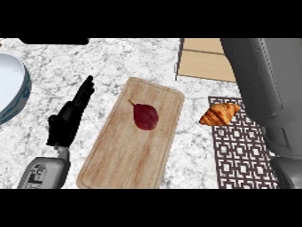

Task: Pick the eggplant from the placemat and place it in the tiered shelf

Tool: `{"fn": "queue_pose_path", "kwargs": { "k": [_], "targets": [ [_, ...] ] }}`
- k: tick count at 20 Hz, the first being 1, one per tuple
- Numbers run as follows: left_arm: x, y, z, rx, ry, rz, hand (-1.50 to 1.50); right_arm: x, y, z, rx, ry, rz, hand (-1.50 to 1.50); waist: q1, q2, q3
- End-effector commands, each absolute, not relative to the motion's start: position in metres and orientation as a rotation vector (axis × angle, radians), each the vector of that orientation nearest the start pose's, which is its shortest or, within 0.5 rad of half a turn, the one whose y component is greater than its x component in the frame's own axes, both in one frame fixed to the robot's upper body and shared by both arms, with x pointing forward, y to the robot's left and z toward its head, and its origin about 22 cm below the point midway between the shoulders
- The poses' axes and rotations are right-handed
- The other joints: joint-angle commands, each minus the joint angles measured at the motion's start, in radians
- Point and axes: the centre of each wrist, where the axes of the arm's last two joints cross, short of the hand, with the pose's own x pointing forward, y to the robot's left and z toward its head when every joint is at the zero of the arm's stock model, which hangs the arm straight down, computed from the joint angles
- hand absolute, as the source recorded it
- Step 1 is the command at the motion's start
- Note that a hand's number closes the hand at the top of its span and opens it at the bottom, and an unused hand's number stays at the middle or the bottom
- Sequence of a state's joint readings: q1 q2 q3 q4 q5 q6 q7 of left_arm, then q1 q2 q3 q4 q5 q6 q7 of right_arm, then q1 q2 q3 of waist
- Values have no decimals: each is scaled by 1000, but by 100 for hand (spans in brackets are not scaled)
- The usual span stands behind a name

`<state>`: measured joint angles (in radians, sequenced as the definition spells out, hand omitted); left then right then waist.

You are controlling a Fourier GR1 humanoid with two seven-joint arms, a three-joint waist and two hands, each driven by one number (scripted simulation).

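Black left hand (pixel 71 113) extended flat, fingers straight, nothing held, beside long wooden cutting board (pixel 124 150). Dark red pear-shaped fruit (pixel 145 116) laid on board. Right hand hidden.

Grey forearms, black left hand (pixel 68 119)

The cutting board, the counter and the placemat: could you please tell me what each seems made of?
The cutting board looks like pale, matte wood, with visible grain. The counter seems to be marble-like stone, white with grey veining. The placemat is dark brown with a white lattice pattern, perhaps woven fabric.
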<state>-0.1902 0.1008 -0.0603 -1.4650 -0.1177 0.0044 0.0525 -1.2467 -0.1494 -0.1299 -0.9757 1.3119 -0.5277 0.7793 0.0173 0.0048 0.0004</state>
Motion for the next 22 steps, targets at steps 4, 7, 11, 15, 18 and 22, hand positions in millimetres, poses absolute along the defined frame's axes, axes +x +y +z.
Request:
{"fn": "queue_pose_path", "kwargs": {
  "k": [4, 7, 11, 15, 18, 22],
  "targets": [
    [285, 218, 23, 98, -1571, -272, 0, 440, -150, 262, -1409, -1742, -66, 150, -8, -3, 0],
    [284, 217, 14, 115, -1568, -269, 0, 452, -163, 267, -1610, -1456, 2, 150, -20, -3, -3],
    [280, 233, 19, 115, -1581, -276, 0, 453, -184, 267, -1672, -1382, -137, -150, -7, -3, -1],
    [284, 223, 16, 118, -1562, -246, 0, 432, -158, 254, -1592, -1416, -166, -150, -22, -8, -1],
    [286, 232, 19, 103, -1557, -254, 0, 424, -172, 277, -1546, -1459, -247, -150, -19, -7, -1],
    [279, 224, 13, 93, -1553, -272, 0, 421, -162, 284, -1423, -1554, -311, -150, -11, -6, 0]
  ]
}}
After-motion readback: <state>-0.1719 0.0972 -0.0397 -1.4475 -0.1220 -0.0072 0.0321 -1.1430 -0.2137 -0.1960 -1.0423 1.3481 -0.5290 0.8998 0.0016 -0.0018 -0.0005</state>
